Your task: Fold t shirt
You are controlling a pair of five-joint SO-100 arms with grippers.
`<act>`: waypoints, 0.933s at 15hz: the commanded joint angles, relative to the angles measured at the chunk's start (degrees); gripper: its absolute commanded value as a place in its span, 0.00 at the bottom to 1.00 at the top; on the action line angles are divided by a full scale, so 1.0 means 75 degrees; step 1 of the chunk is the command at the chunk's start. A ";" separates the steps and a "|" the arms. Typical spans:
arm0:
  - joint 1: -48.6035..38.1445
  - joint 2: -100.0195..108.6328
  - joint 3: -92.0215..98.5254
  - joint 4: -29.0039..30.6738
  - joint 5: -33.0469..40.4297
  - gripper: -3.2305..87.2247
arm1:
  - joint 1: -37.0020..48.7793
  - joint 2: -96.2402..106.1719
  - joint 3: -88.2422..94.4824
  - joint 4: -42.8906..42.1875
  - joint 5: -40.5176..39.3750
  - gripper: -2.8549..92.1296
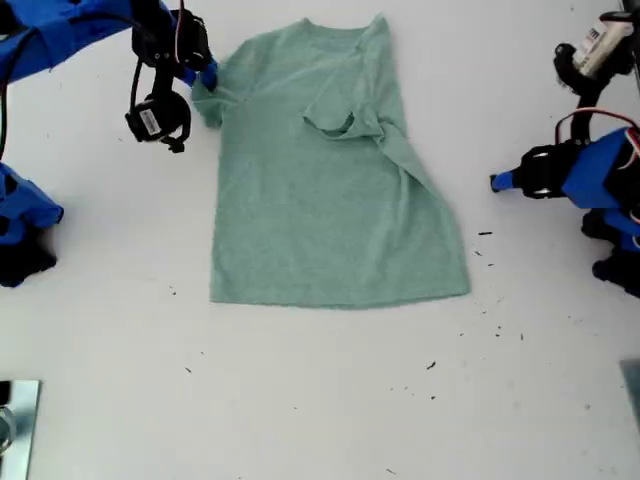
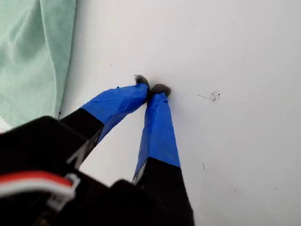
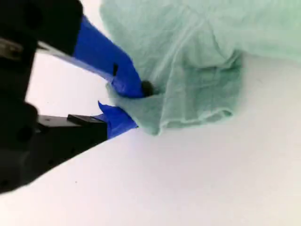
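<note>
One sleeve of the t shirt (image 3: 197, 70) between my second gripper's (image 3: 134, 106) jaws.

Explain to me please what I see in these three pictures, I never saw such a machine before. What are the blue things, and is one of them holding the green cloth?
The blue things are two small robot arms, each ending in a two-fingered gripper. One picture comes from a camera looking down on the white table; the other two come from cameras mounted on the grippers.

On the table lies a pale green t shirt, mostly flat, with the sleeve on the exterior view's right already folded inward.

My second gripper, at the exterior view's upper left, is pinching the edge of the other sleeve. My first gripper, at the exterior view's right, is closed on nothing, its tips over bare table beside the shirt.
</note>
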 commanded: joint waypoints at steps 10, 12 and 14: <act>0.2965 0.0152 -0.2297 -0.2191 -0.0105 0.13 | -0.0047 0.0117 0.0211 0.0000 0.0059 0.06; 0.2836 -0.2719 -0.5098 -0.1477 -0.0363 0.32 | -0.0082 0.0117 0.0211 0.0023 0.0094 0.06; 0.2297 -0.2590 -0.5227 -0.1008 -0.0445 0.35 | -0.0082 0.0129 0.0223 0.0035 0.0094 0.06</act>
